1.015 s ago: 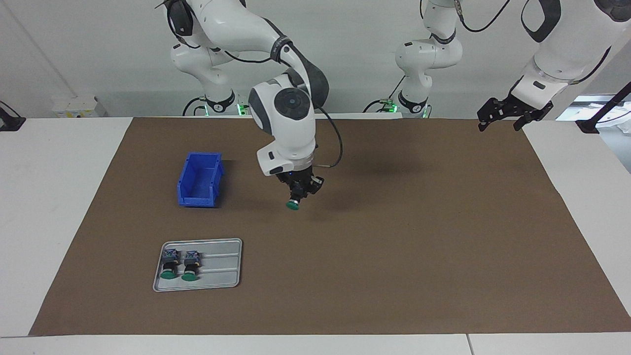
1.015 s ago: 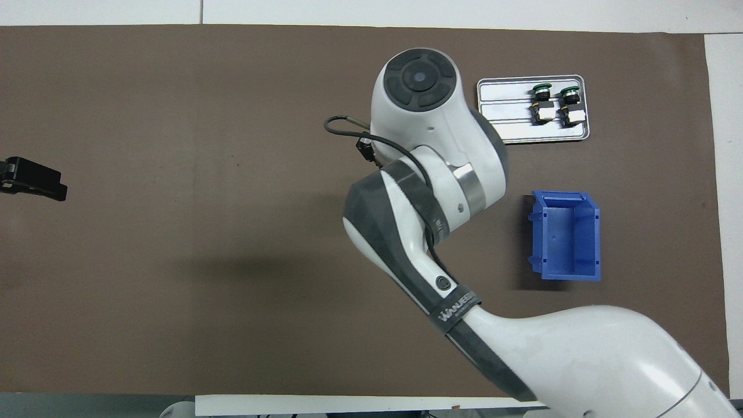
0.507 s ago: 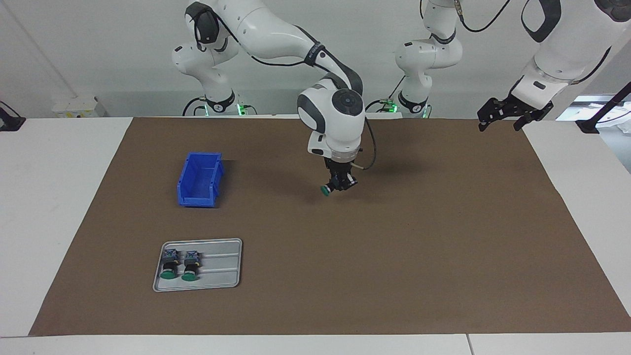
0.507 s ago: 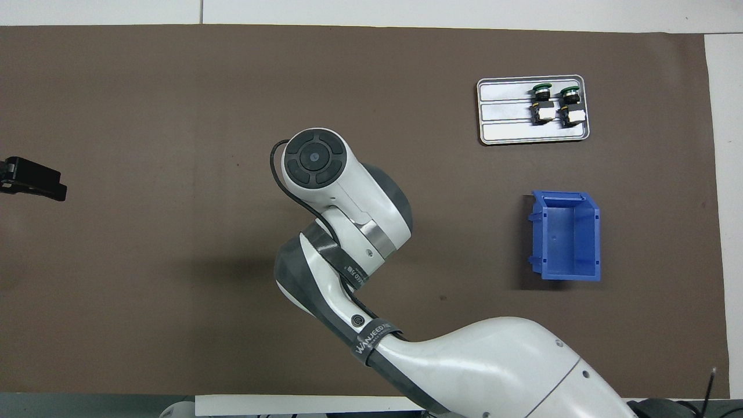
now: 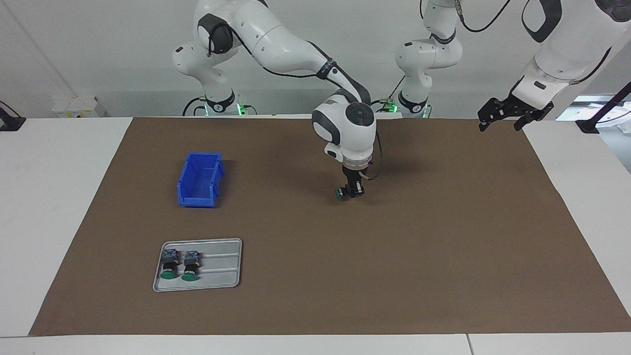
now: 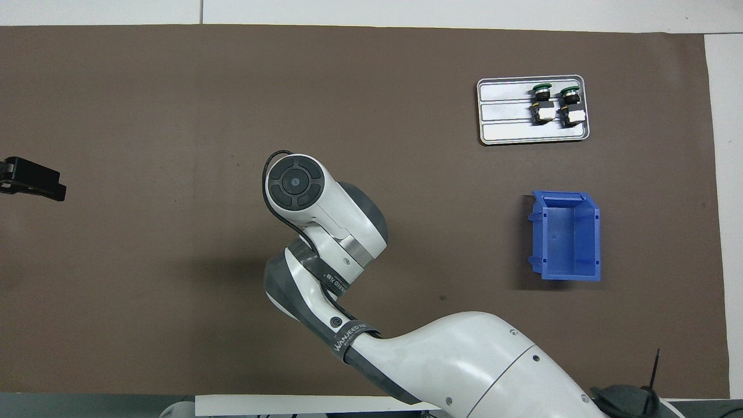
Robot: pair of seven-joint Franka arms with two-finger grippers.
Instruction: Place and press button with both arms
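Observation:
My right gripper (image 5: 353,192) hangs low over the middle of the brown mat (image 5: 443,236), shut on a button (image 5: 341,193). The button lies sideways in the grip, its green cap pointing toward the right arm's end of the table. Whether it touches the mat I cannot tell. In the overhead view the right arm's wrist (image 6: 294,183) hides both gripper and button. My left gripper (image 5: 512,116) waits open and empty, raised over the mat's edge at the left arm's end, and shows as a black tip (image 6: 32,179) in the overhead view.
A grey ridged tray (image 5: 222,268) (image 6: 505,110) holds two more green-capped buttons (image 5: 169,265) (image 6: 542,103) lying side by side. A blue bin (image 5: 199,179) (image 6: 566,235) stands nearer to the robots than the tray, at the right arm's end.
My right gripper has carried the button from near the blue bin toward the middle of the mat and lowered it, turning the cap from downward to sideways. The left arm has not moved.

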